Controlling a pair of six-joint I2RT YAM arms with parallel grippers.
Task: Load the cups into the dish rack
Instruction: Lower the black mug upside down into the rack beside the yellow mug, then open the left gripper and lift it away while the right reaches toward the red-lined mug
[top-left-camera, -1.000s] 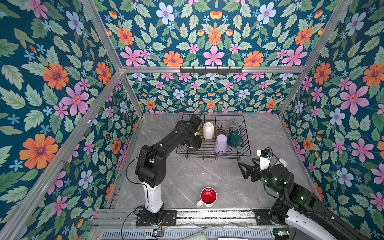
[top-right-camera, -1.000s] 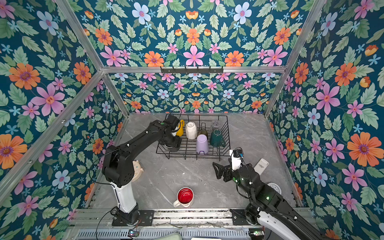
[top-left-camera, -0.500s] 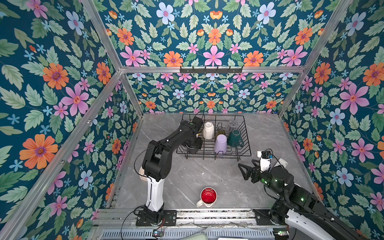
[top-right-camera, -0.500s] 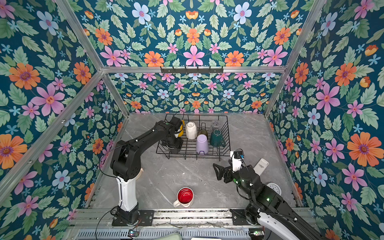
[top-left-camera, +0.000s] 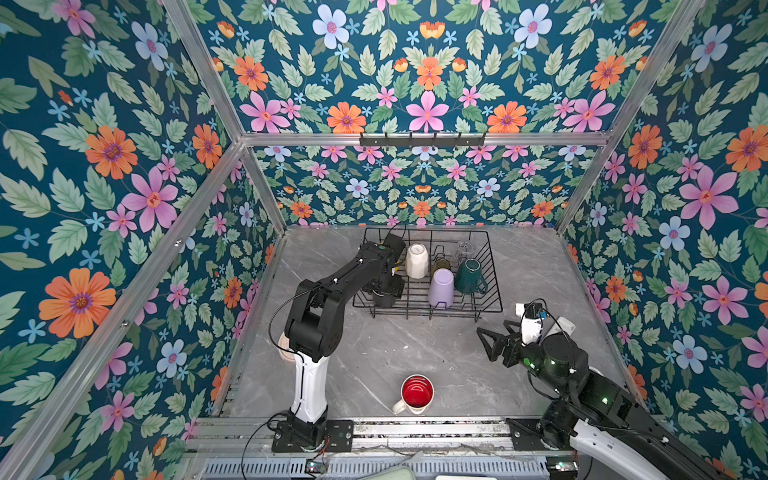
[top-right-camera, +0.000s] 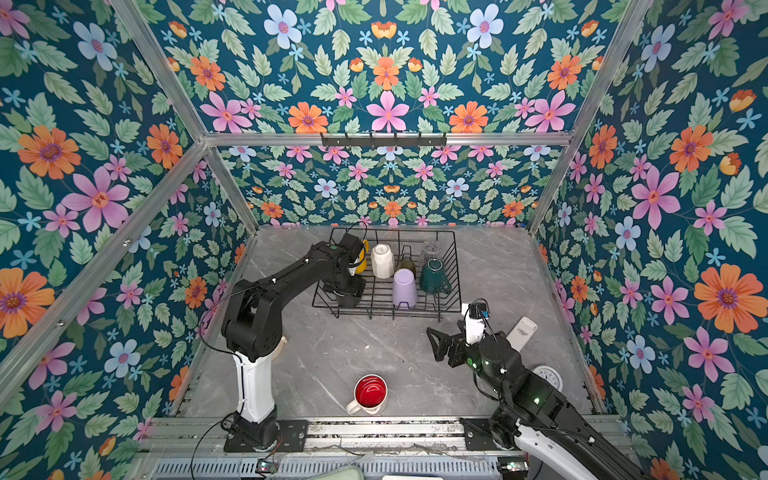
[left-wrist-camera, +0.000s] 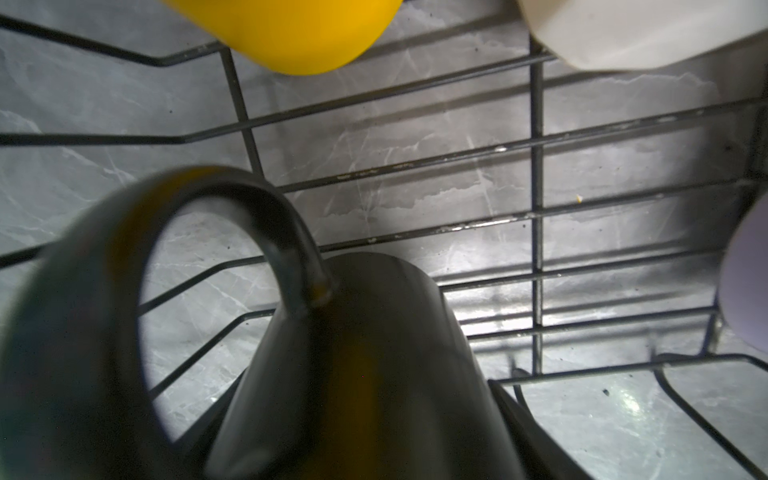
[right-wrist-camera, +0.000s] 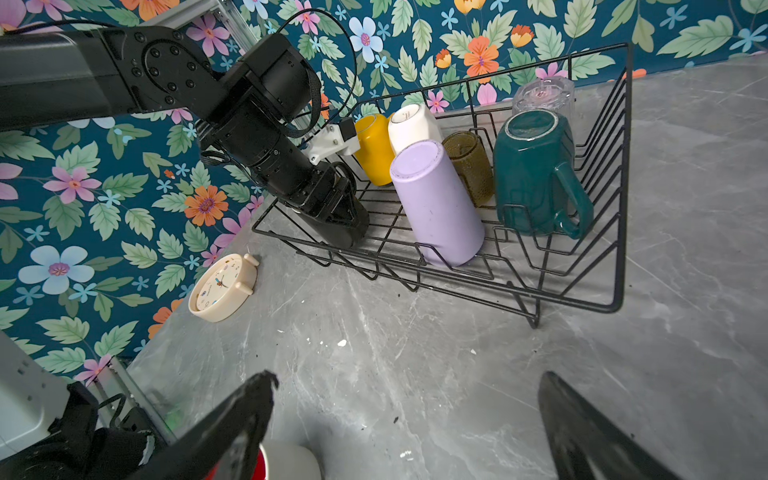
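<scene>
1 black mug (left-wrist-camera: 365, 374) grasped by left hand (right-wrist-camera: 343, 226) at dish rack (right-wrist-camera: 624, 187) corner; right hand (right-wrist-camera: 407, 378) released

1. Both top views are bright and evenly lit from overhead. Only faint shadows fall under the dish rack (top-left-camera: 428, 309), around the left gripper (top-left-camera: 384, 291).
2. The left wrist view is dimmer. The black mug (left-wrist-camera: 365, 374) between that gripper's jaws is badly out of focus and carries a yellowish reflection.
3. Beyond the mug the rack wires look sharper, with white glare on the table (left-wrist-camera: 623, 403).
4. The right wrist view is crisp ahead of the right gripper (right-wrist-camera: 407, 386), but its own fingers (right-wrist-camera: 245, 415) are blurred.
</scene>
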